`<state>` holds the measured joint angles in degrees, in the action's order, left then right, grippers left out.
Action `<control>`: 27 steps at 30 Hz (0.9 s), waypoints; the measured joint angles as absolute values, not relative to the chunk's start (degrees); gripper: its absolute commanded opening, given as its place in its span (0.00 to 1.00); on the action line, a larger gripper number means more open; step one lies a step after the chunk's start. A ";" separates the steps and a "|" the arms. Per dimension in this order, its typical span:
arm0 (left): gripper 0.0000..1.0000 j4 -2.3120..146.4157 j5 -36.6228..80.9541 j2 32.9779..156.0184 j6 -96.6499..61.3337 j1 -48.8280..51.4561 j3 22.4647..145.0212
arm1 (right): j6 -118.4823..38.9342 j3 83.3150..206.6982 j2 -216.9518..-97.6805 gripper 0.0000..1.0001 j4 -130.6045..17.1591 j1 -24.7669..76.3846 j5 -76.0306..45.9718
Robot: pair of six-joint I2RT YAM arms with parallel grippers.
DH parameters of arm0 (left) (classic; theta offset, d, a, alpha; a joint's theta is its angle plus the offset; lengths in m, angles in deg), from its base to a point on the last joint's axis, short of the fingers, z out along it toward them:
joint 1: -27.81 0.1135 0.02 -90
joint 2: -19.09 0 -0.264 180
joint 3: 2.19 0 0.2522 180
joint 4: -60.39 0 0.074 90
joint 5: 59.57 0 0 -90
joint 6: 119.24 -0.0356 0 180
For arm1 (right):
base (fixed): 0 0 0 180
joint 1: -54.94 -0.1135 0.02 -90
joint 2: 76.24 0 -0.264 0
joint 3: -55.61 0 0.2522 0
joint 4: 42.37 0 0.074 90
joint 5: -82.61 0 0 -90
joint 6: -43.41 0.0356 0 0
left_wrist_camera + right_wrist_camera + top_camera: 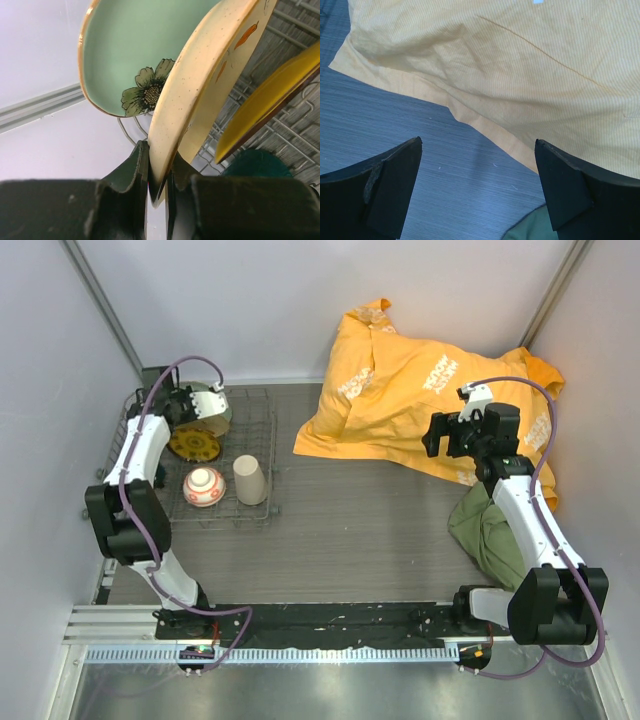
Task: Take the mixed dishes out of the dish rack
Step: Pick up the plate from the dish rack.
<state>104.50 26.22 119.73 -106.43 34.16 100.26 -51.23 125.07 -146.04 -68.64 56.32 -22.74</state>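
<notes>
Dish rack (256, 412) sat at the far-left corner of the table (370, 535), all dishes apparently inside. Lifting a plate out seemed in hand: the left gripper (157, 172) pinched a cream speckled plate (200, 75) by its rim, calling for a straight lift off the prongs. Only the left wrist view showed that pinch. The right gripper (477, 145) hung spread wide, empty, over yellow cloth (520, 60).

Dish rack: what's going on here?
The left gripper is shut on the rim of a cream plate standing in the rack, beside a green plate and a yellow plate. The cup, bowl and mug are in the rack too, so nothing looks unloaded yet. The right gripper hangs open over the edge of a yellow cloth, holding nothing.
</notes>
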 measured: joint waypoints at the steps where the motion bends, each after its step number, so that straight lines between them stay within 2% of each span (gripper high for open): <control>1: 0.00 103.17 26.20 119.01 -106.82 34.18 98.68 | -51.23 125.07 -146.04 0.99 -68.64 56.32 -22.74; 8: 0.00 94.36 25.94 115.21 -107.28 34.23 88.94 | -51.23 125.07 -146.04 0.99 -68.64 56.32 -22.74; 27: 0.00 86.97 24.80 110.73 -98.47 34.47 87.82 | -51.23 125.07 -146.04 0.99 -68.66 56.32 -22.79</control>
